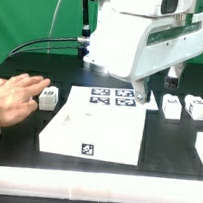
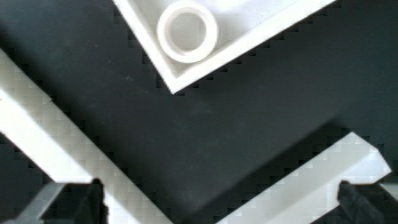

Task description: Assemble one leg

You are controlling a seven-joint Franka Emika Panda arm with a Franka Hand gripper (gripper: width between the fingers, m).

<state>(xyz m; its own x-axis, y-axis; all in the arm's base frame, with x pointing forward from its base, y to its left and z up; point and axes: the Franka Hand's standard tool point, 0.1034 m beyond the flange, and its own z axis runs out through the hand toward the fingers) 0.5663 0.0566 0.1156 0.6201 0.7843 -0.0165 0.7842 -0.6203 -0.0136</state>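
Three small white legs with tags show in the exterior view. One (image 1: 47, 99) lies at the left beside a human hand (image 1: 14, 97), and two (image 1: 172, 106) (image 1: 196, 107) lie at the right. The large white tray (image 1: 91, 135) lies in the middle. My gripper (image 1: 140, 93) hangs near the front right rail corner, clear of the tray. In the wrist view my gripper (image 2: 217, 206) is open and empty, with dark fingertips (image 2: 71, 204) far apart. A tray corner with a round socket (image 2: 187, 28) shows ahead of it. No leg shows in the wrist view.
A white rail (image 1: 200, 149) runs along the exterior view's right and the front edge. In the wrist view two white strips (image 2: 54, 120) meet in a V on the black table beneath the gripper. The hand rests on the table at the left.
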